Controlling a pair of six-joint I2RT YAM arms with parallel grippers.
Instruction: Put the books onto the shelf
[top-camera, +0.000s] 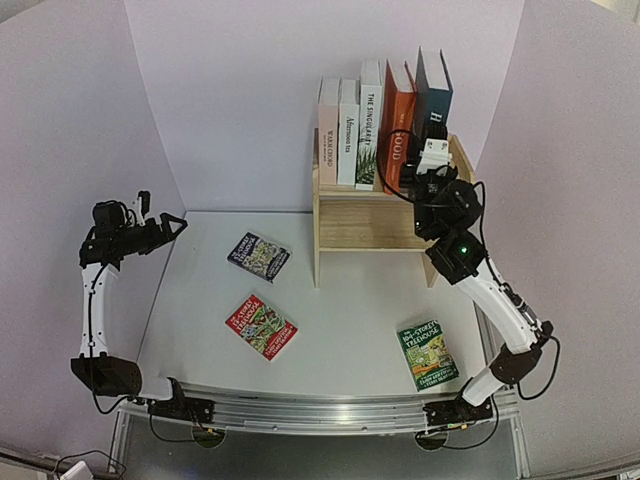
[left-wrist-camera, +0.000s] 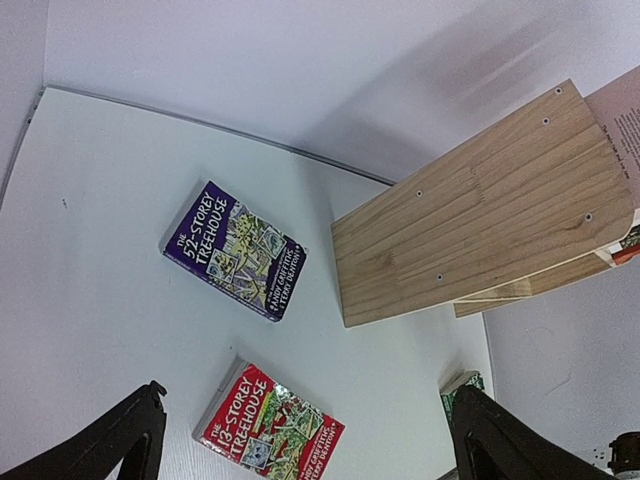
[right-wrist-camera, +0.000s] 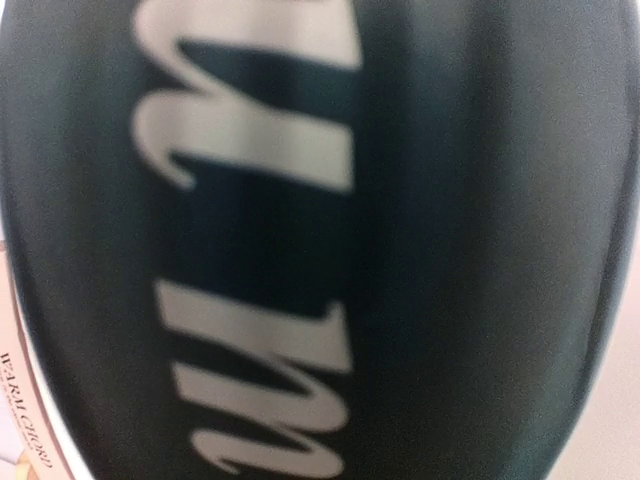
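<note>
The wooden shelf (top-camera: 365, 228) (left-wrist-camera: 480, 210) stands at the back of the table. On its top stand three pale books (top-camera: 348, 130), an orange book (top-camera: 398, 125) and, at the right end, a dark blue book (top-camera: 432, 88). My right gripper (top-camera: 432, 152) is shut on the dark blue book low down; its spine (right-wrist-camera: 300, 240) fills the right wrist view and hides the fingers. Flat on the table lie a purple book (top-camera: 258, 256) (left-wrist-camera: 235, 250), a red book (top-camera: 261, 326) (left-wrist-camera: 268, 425) and a green book (top-camera: 427, 354) (left-wrist-camera: 460, 385). My left gripper (top-camera: 168, 228) (left-wrist-camera: 305, 430) hangs open at the left, above the table.
White walls close in the table on the left, back and right. A metal rail (top-camera: 320, 412) with both arm bases runs along the near edge. The right arm (top-camera: 495, 300) reaches up beside the shelf's right side panel.
</note>
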